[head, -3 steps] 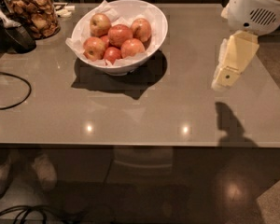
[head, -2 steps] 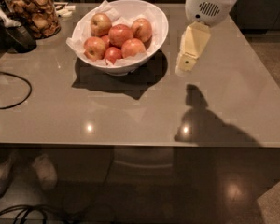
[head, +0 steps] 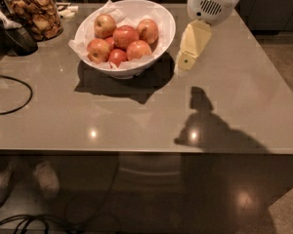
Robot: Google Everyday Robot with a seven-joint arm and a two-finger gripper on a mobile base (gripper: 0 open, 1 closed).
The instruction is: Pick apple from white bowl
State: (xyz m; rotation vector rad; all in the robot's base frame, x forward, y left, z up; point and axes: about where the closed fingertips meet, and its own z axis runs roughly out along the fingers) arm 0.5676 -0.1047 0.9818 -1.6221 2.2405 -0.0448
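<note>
The white bowl (head: 168,23), lined with crinkled white paper, stands on the grey table at the back centre. It holds several red-yellow apples (head: 125,35). My gripper (head: 184,63), pale yellow under a white wrist housing (head: 210,4), hangs just right of the bowl's rim, above the table, pointing down and to the left. It holds nothing. It is beside the bowl, not over the apples.
A glass jar of brown snacks (head: 34,11) stands at the back left, with a dark utensil (head: 14,33) beside it. A black cable (head: 10,94) loops on the table's left side. The table's front edge (head: 146,152) runs across; its right edge slants down toward the floor.
My gripper has moved left across the table, from the right side to just beside the bowl's right rim. The bowl and apples have not moved.
</note>
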